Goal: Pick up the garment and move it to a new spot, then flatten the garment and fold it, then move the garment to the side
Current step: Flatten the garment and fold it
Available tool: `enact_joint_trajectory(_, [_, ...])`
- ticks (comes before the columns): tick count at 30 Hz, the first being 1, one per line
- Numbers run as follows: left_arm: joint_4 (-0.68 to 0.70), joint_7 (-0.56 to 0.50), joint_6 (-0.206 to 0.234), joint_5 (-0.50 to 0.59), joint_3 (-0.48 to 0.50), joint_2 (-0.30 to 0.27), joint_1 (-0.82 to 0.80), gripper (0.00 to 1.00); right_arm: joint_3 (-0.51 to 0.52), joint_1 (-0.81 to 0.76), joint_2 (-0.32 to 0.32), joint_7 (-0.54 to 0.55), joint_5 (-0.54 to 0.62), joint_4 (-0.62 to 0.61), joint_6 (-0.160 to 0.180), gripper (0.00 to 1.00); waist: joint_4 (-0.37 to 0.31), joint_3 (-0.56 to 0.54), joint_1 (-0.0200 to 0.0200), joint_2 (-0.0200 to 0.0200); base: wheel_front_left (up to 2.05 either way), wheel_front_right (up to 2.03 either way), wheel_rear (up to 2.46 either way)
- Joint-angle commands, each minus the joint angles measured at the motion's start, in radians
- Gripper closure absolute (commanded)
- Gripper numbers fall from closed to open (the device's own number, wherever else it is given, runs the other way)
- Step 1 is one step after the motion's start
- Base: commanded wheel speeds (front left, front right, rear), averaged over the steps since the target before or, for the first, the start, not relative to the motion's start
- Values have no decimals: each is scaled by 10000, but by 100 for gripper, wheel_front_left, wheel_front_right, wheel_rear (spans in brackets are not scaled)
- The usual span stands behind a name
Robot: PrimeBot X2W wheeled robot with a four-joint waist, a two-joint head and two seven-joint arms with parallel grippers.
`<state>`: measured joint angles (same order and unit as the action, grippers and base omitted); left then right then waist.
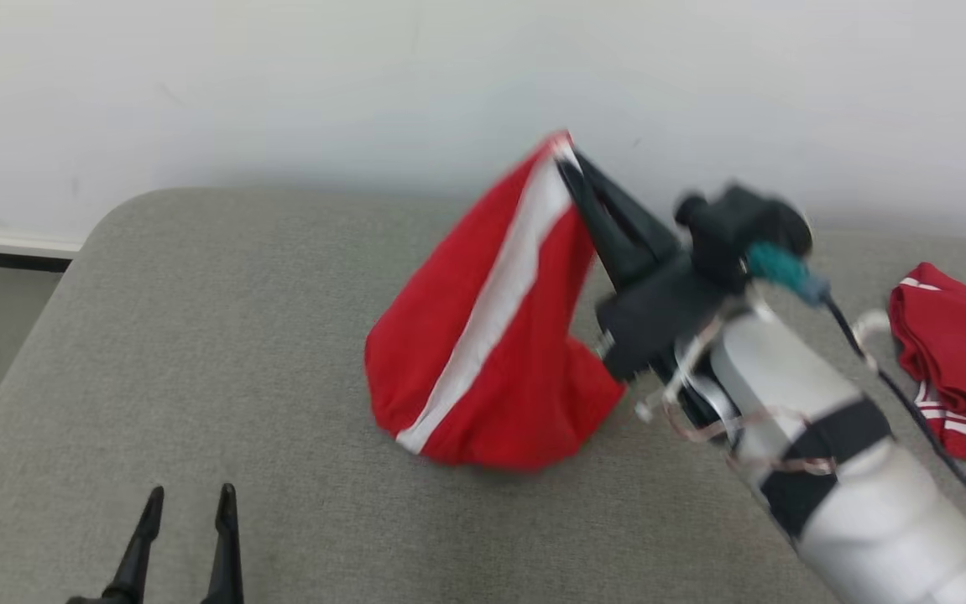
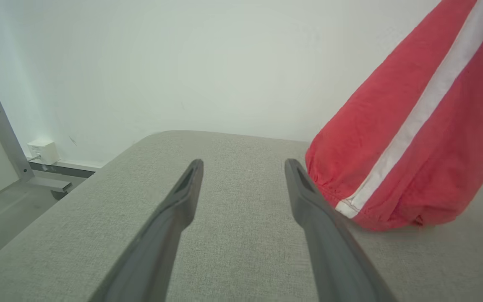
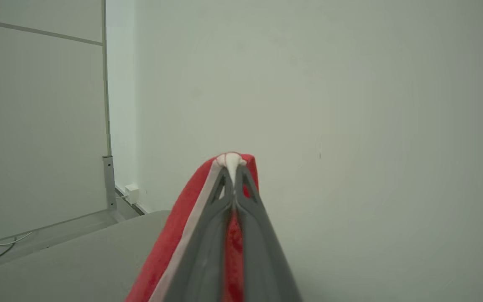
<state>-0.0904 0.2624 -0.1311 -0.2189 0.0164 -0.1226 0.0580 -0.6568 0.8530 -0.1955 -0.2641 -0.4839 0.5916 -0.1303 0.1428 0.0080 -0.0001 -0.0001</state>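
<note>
Garment, red with a white stripe, hangs tented mid grey table, hem touching it, peak pinched by the right gripper, other red cloth far right, left gripper at near edge, fingers spread.

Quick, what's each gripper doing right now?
Left gripper: open, holding nothing.
Right gripper: shut on the red fabric garment with a white stripe.
</note>
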Motion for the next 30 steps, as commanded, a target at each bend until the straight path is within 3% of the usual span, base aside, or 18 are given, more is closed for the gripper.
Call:
enact_joint_trajectory(1, [15,31,26,102,-6,64,91,0,36,-319,-138,4,-6,-73,-2,100,-125,-31,1,1,0,0,0])
enact_joint_trajectory(6, [3,32,24,129,-135,154,214,0,893,-2470,-866,2,-17,-618,-2,100,-386,-134,1,1,0,0,0])
enact_joint_trajectory(11, [-40,32,21,194,-375,223,143,0,2486,-4626,-1310,4,-19,-938,-2,100,-406,-156,1,1,0,0,0])
enact_joint_trajectory(16, [-34,32,18,150,-512,206,215,0,4057,-6559,-1227,2,66,-1174,-2,100,-352,-86,1,1,0,0,0])
enact_joint_trajectory(21, [-70,32,16,69,-549,120,234,0,5003,-7557,-829,2,299,-1001,-2,100,-406,-35,1,1,0,0,0])
enact_joint_trajectory(22, [-69,31,16,62,-554,117,233,0,5135,-7623,-736,2,379,-972,-2,67,-419,-32,1,1,0,0,0])
enact_joint_trajectory(23, [-69,32,16,58,-550,118,226,0,5270,-7663,-643,2,454,-953,-2,2,-435,-32,1,1,0,0,0])
enact_joint_trajectory(30, [26,32,15,120,-470,102,280,0,6306,-7749,-183,3,1090,-1661,-2,0,-599,-157,1,1,0,0,0])
